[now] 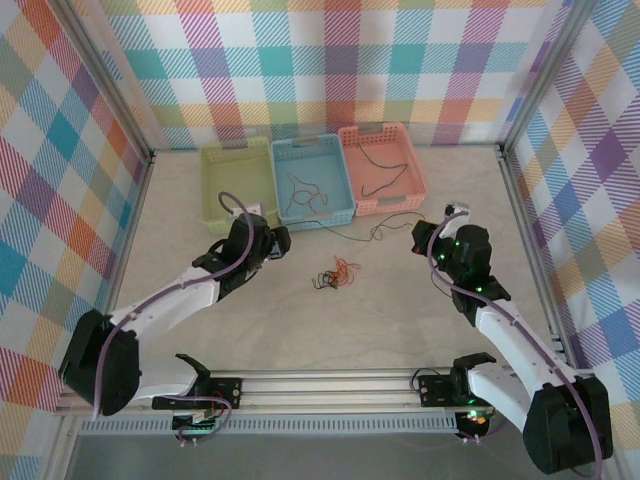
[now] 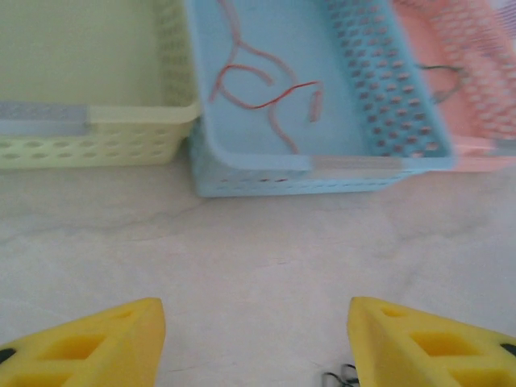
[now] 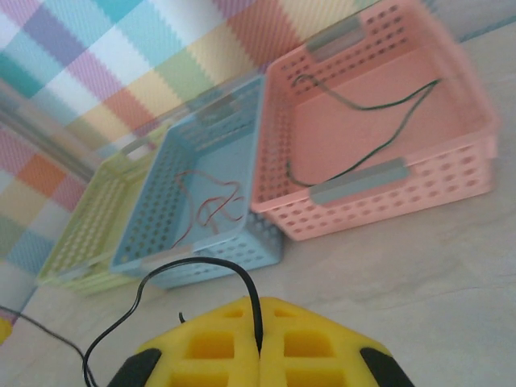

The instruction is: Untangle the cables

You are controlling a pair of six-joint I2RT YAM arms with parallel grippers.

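- We see our left gripper (image 2: 256, 339) open, its 2 yellow fingers (image 2: 97, 343) spread wide above the table (image 2: 266, 250), facing the blue basket (image 2: 339, 165).
- Our right gripper (image 3: 260, 334) is pinched closed on a black cable (image 3: 193, 260), which arcs up and trails off left.
- The clump of cables (image 1: 335, 272), orange, red and black, lies on the table between the 2 arms.
- A red cable (image 2: 278, 97) lies in the blue basket, a dark cable (image 3: 355, 107) in the pink basket (image 3: 379, 181).
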